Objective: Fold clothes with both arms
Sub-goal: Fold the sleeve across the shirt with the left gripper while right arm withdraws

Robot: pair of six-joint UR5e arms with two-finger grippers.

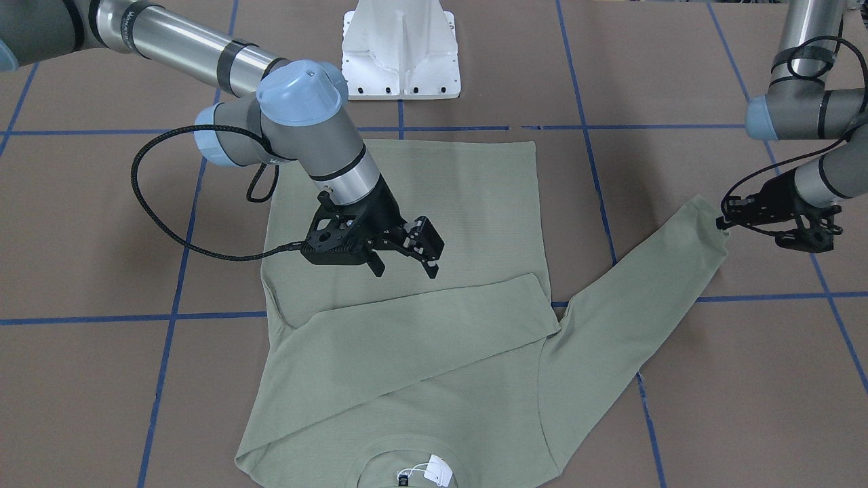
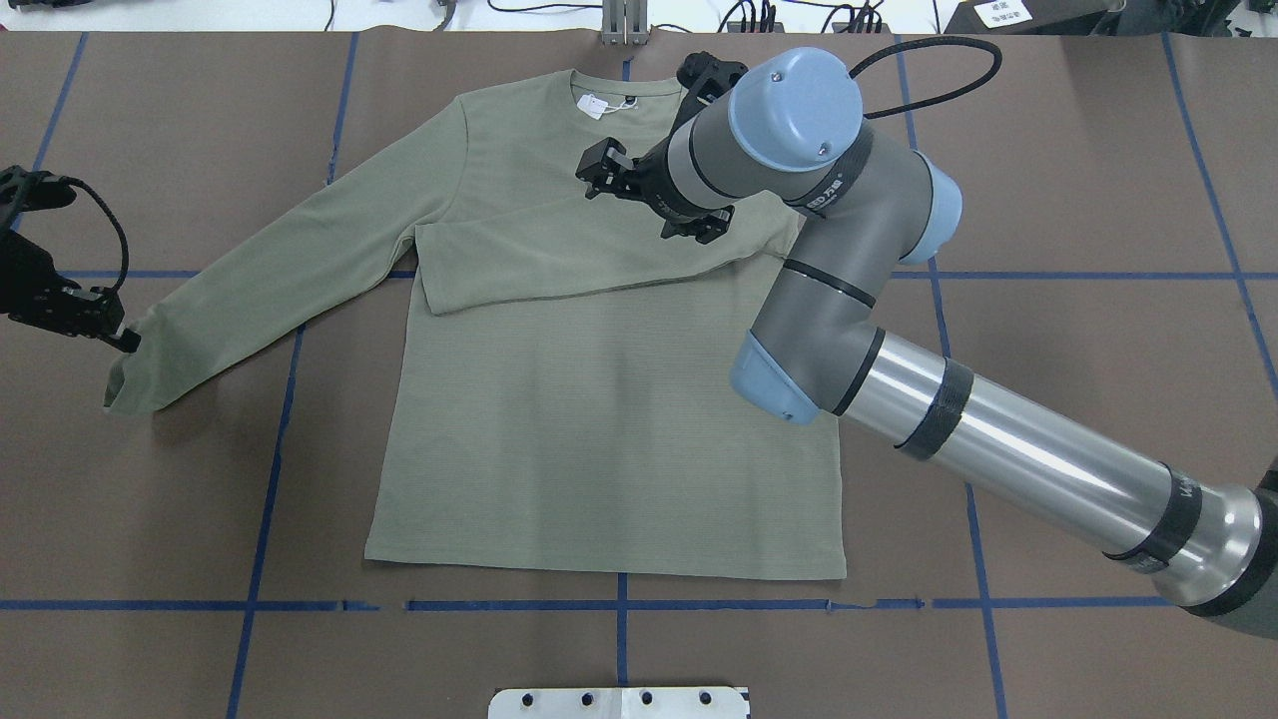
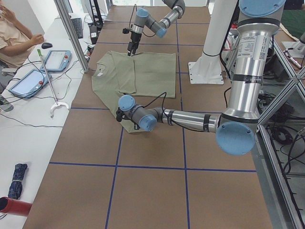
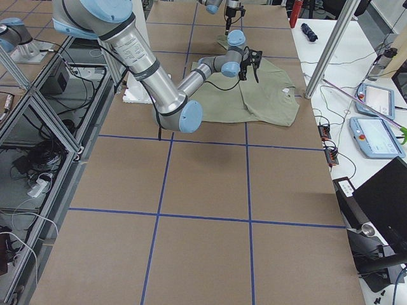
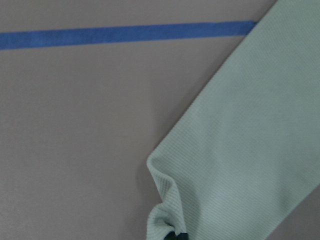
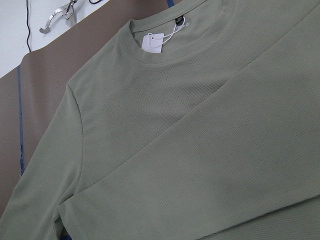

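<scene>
Shirt (image 2: 599, 419) flat on table (image 2: 1048, 200), one sleeve folded across | my left gripper (image 2: 125, 340) pinches the other cuff (image 5: 162, 220) | right gripper (image 1: 405, 271) hangs above, wide apart | next, I think: lift cuff, carry it across chest.

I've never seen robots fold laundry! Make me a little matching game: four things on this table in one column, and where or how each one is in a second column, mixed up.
Things:
1. left gripper
2. right gripper
3. hang tag
4. folded sleeve

Places or states:
A. at the neck opening
B. open, above the shirt
C. lying across the chest
D. pinching the cuff of the outstretched sleeve

Pairs: 1-D, 2-B, 3-A, 4-C
</scene>
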